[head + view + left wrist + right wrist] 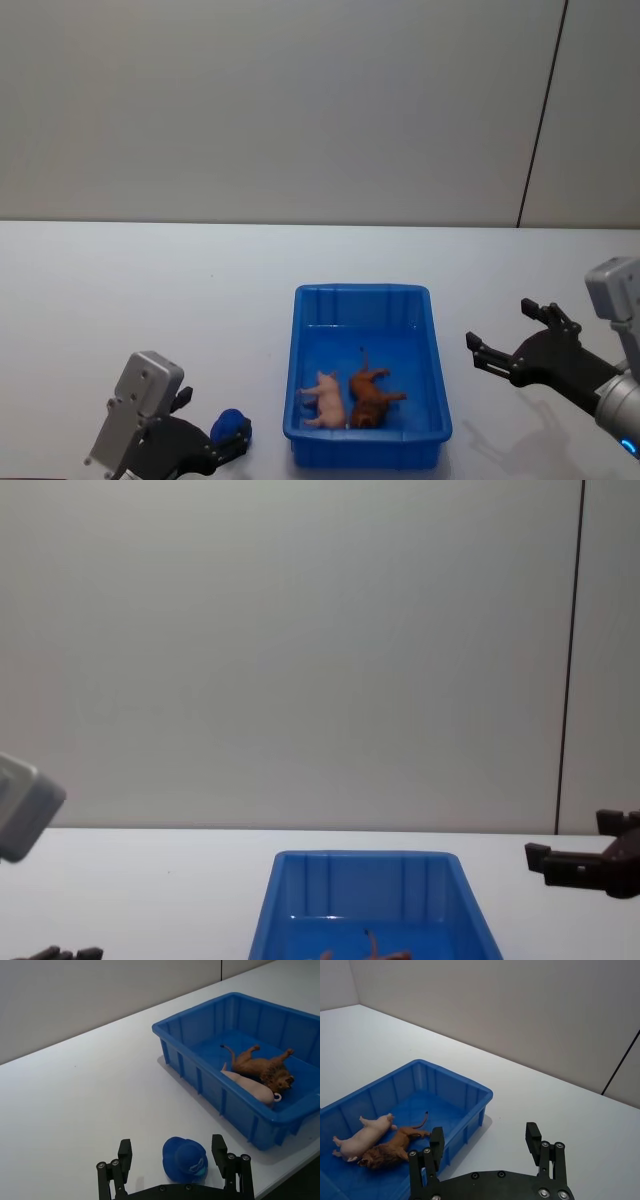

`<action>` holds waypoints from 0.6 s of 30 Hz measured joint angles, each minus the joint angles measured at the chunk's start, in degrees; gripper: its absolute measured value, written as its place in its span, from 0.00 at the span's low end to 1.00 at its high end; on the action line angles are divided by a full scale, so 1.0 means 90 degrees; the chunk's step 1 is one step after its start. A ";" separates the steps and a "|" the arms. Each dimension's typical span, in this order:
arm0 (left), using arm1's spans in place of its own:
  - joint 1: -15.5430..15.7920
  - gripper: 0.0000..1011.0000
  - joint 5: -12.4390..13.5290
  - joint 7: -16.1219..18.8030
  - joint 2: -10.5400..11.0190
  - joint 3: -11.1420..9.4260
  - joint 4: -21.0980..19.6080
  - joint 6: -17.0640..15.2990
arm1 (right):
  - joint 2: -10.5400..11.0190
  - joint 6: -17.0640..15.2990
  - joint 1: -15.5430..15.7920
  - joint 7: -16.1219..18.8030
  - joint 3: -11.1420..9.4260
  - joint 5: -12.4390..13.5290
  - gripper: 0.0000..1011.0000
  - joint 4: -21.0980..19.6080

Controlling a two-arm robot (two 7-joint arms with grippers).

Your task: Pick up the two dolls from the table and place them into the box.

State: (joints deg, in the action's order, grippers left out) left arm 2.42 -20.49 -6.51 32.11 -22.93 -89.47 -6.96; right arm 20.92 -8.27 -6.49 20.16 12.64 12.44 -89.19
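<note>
Both dolls, pig (325, 399) and lion (371, 397), lay in the box (366, 296), near its front edge; they looked light and rigid, best pinched across the body. The left gripper (174, 1160) and right gripper (485, 1144) had their fingers spread, holding nothing.

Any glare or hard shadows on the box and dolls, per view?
Head view: soft glare on the box floor, faint right gripper shadow on the table. Left wrist view: soft shadow beside the box, lion doll sharp. Chest view: even light.

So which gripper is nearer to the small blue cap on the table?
Left. The left gripper sits open right at the blue cap, its fingers either side. The right gripper is open to the right of the box.
</note>
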 joint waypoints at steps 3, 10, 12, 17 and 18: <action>0.0068 0.99 0.0049 -0.0143 -0.0045 0.0000 0.0150 0.0024 | 0.0001 0.0000 0.0000 0.0000 0.0000 0.0000 0.99 0.0000; 0.0286 0.99 0.0212 -0.0513 -0.0179 0.0001 0.0603 0.0058 | 0.0002 0.0000 0.0000 0.0000 0.0001 0.0000 0.99 0.0000; 0.0327 0.99 0.0235 -0.0574 -0.0198 0.0001 0.0671 0.0058 | 0.0002 0.0000 0.0000 0.0000 0.0001 0.0000 0.99 0.0000; 0.0421 0.99 0.0300 -0.0751 -0.0255 0.0005 0.0855 0.0027 | 0.0002 0.0000 0.0000 0.0000 0.0001 0.0000 0.99 0.0000; 0.0448 0.99 0.0317 -0.0806 -0.0270 0.0007 0.0903 0.0011 | 0.0002 -0.0001 0.0000 0.0000 0.0001 -0.0001 0.99 0.0000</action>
State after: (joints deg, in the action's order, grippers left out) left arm 6.45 -17.63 -13.77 29.68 -22.87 -81.34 -6.86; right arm 20.94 -8.27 -6.48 20.15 12.64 12.43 -89.19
